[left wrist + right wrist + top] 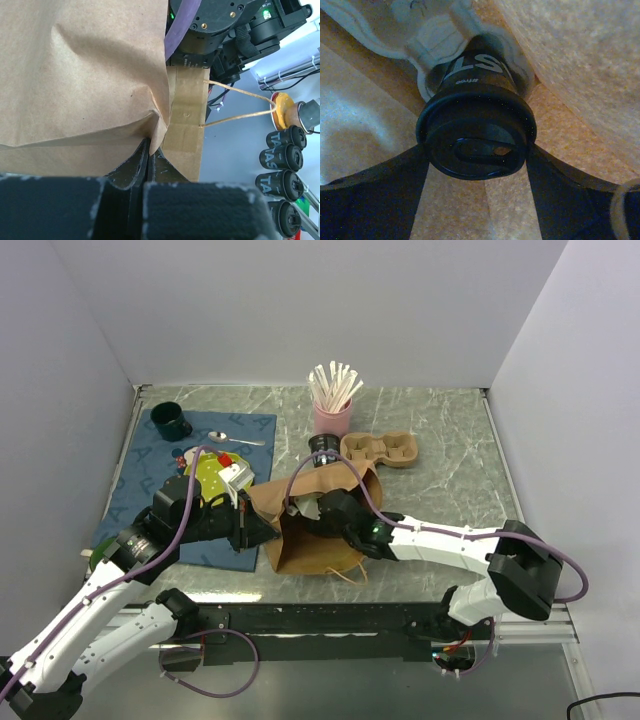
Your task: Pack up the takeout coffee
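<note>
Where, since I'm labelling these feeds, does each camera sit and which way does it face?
Top external: above and behind the bases, looking down on the table; left arm and right arm meet at the paper bag.
Left wrist: on the left arm, looking along the left pincer, shut on the bag's edge; the right arm shows beyond.
Right wrist: on the right arm, looking into the bag at the coffee cup between the fingers of the right pincer.
Shared: all three see the bag.

We see a marbled table [450, 490] carrying a paper bag [310, 550]; left of the bag lies a blue mat [150, 465], behind it a pink cup [332, 420] and cardboard carrier [385, 450].
</note>
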Available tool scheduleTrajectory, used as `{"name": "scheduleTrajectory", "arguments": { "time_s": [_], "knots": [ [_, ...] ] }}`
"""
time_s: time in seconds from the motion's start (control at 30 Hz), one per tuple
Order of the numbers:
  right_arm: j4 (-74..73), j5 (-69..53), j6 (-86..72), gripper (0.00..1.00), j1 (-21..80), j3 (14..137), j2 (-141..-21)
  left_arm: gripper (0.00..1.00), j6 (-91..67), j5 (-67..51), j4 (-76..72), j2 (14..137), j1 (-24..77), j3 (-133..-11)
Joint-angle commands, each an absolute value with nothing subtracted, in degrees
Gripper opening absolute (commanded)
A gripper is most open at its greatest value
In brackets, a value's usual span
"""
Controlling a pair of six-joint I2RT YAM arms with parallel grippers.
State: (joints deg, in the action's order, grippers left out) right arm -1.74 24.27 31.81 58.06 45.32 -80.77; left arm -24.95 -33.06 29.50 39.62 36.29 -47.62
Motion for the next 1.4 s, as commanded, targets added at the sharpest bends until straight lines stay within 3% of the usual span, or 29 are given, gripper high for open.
{"name": "scheduleTrajectory", "arguments": {
  "time_s": [0.0,0.03,0.47,0.77,0.9,1.37],
  "knots": [
    [-7.4,26.2,28.4,0.96,55.4,46.1,-82.9,0.01,-26.8,-40.0,29.3,39.0,37.0,-50.2],
    [-7.9,25.9,28.3,1.0,55.4,46.4,-82.5,0.01,-26.6,-40.0,29.4,39.0,37.0,-50.4],
    [-15.4,24.3,27.2,0.98,55.4,48.6,-75.9,0.01,-25.6,-39.8,29.4,40.3,37.0,-52.1],
    [-18.7,24.3,25.9,0.94,55.5,50.6,-74.1,0.01,-26.6,-40.9,28.7,39.1,37.0,-50.2],
    [-19.9,23.8,25.7,0.85,55.5,51.4,-74.5,0.01,-26.1,-40.7,29.4,38.7,37.0,-49.6],
    [-19.4,23.6,27.1,0.85,55.5,53.9,-78.7,0.01,-26.4,-40.1,29.5,38.1,37.0,-49.6]
  ]
}}
